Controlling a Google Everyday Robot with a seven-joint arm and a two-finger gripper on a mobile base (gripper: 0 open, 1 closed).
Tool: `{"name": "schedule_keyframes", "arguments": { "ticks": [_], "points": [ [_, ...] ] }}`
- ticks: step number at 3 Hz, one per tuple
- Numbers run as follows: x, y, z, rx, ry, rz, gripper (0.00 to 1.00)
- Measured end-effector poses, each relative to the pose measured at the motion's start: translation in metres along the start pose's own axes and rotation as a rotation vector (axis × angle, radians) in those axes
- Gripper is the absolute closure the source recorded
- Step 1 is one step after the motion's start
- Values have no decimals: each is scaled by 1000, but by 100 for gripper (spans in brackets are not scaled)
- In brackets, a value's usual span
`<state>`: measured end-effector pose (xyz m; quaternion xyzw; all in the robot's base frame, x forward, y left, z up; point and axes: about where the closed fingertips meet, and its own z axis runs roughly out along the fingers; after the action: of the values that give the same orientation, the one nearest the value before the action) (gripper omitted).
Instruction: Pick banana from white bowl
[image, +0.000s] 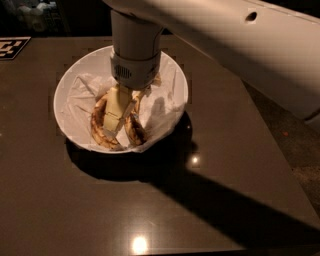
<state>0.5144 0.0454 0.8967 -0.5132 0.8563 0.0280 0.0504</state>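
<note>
The white bowl (75, 85), lined with crumpled white paper, sits on the dark table. Two bananas lie in it. The banana (136, 131) is the slim one on the right, with a dark end toward the bowl's front rim and its stem running up under the wrist. A stubbier banana with big brown blotches (97, 127) curves on the left. My gripper (119, 116) reaches straight down into the bowl between the two bananas, right against the slim one. The arm's wrist hides part of the slim banana's upper end.
The bowl stands on a dark glossy table (210, 200) with lamp glare at the front. A black-and-white marker tag (11, 47) lies at the far left edge. The table's right edge runs diagonally, with floor (300, 155) beyond it. My white arm spans the upper right.
</note>
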Motion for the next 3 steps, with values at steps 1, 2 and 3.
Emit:
{"name": "schedule_keyframes", "arguments": {
  "ticks": [1,2,3],
  "points": [
    [-2,1,7,0,18,46,0],
    [-3,1,12,-15,27,66,9],
    [-3,0,15,-24,30,79,17]
  ]
}}
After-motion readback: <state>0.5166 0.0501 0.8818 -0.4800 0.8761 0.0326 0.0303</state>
